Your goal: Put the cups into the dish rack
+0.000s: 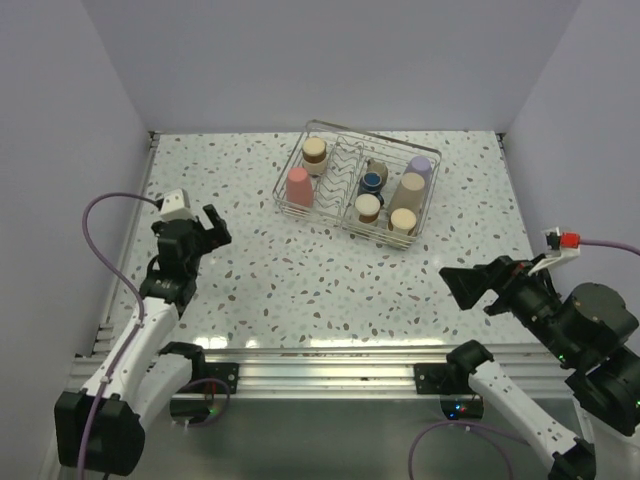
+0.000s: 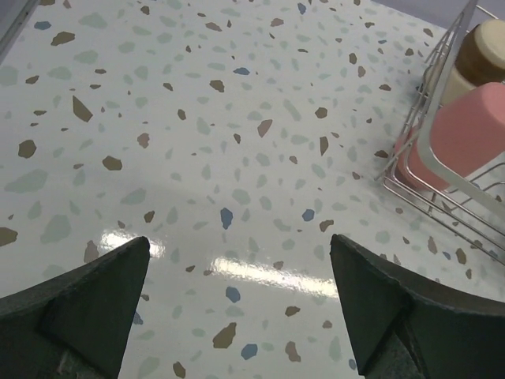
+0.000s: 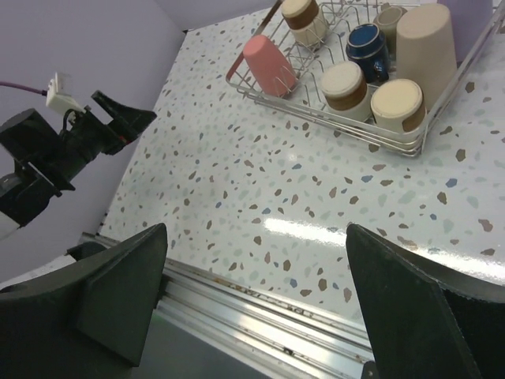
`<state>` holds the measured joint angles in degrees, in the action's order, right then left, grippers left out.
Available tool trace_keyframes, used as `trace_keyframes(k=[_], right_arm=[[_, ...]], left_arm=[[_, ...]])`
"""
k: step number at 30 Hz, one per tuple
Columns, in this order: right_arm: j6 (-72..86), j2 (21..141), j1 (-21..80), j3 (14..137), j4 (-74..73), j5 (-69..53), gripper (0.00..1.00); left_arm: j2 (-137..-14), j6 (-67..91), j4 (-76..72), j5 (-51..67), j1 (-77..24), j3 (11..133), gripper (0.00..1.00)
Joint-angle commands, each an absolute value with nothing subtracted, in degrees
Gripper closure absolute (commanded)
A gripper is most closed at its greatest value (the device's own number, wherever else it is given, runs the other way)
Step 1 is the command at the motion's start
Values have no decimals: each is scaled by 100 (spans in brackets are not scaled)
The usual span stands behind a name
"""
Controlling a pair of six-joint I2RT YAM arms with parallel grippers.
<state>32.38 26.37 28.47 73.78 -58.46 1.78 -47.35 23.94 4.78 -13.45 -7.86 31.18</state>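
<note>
The silvery wire dish rack (image 1: 330, 222) stands at the table's far middle. Several cups are inside it: a coral-pink tumbler (image 1: 298, 186), a lavender cup (image 1: 420, 166), a tall beige tumbler (image 1: 410, 186), a small dark mug (image 1: 372, 182) and three grey-beige cups (image 1: 315, 151) (image 1: 368, 207) (image 1: 403, 221). My left gripper (image 1: 218, 228) is open and empty, left of the rack; its wrist view shows open jaws (image 2: 239, 239) over bare table and the pink tumbler (image 2: 465, 134). My right gripper (image 1: 458, 285) is open and empty near the front right (image 3: 256, 229).
The speckled table ends at a metal rail (image 1: 320, 365) along its near edge. Pale walls enclose the left, back and right sides. The left arm (image 3: 79, 138) shows in the right wrist view. A purple cable (image 1: 100, 240) loops beside the left arm.
</note>
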Motion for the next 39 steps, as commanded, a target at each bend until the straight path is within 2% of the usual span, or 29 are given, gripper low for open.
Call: trace_keyframes(k=[1, 9, 15, 22, 26, 28, 30, 39], right_arm=[[2752, 2707, 2848, 7865, -6345, 105, 1], [2646, 3075, 2874, 8243, -6785, 70, 1], [2697, 3357, 2865, 8367, -6961, 369, 1], [3023, 3384, 2865, 8200, -6855, 535, 2], [3129, 3340, 2874, 8025, -6838, 571, 1], [3138, 3331, 2874, 8007, -6855, 606, 1], [3164, 3305, 2874, 7972, -6890, 703, 1], [3243, 3357, 2874, 8130, -6996, 843, 1]], left_arm=[[-5044, 1925, -991, -1749, -800, 2727, 0], [-5993, 801, -4128, -2303, -791, 1171, 0], [-7100, 493, -6060, -2145, -756, 878, 0], [-8033, -174, -6337, -1364, -659, 1424, 0], [-8752, -385, -8441, -1327, -633, 722, 0], [-8561, -299, -7860, -1240, -633, 843, 0], [-8727, -343, -8174, -1248, -624, 835, 0], [-8649, -264, -7928, -1178, -571, 896, 0]])
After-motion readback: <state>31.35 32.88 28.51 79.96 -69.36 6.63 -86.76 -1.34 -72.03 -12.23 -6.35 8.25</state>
